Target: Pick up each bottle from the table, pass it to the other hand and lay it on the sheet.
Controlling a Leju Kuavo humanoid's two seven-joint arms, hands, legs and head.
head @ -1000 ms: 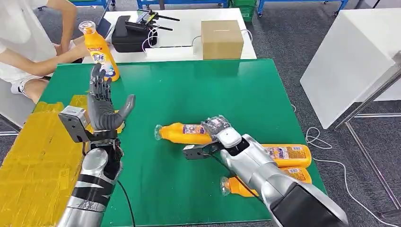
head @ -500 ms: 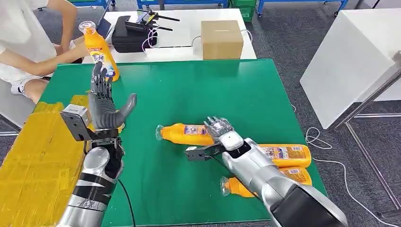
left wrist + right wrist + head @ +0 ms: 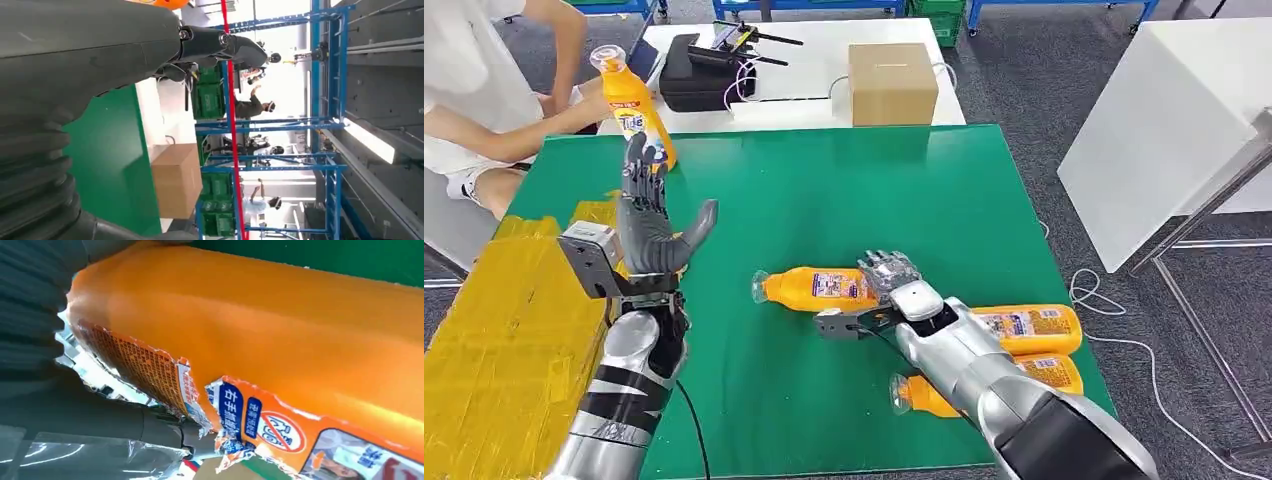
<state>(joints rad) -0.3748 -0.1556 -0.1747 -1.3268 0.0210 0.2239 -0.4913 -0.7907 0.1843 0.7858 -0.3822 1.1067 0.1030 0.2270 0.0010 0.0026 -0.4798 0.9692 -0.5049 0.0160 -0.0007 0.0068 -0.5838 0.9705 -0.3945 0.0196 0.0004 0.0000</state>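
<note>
Silver arms (image 3: 964,355), seemingly dark-grey fingers (image 3: 642,195).

Orange bottle (image 3: 816,287) lying sideways on green table (image 3: 824,180).

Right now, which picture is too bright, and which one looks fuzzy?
In the left wrist view the far hall behind the blue metal racks is washed out white, while the left robot hand up close is dark. In the right wrist view the orange plastic bottle is so near that it is soft, with a shiny streak. The head view is evenly lit and sharp.
</note>
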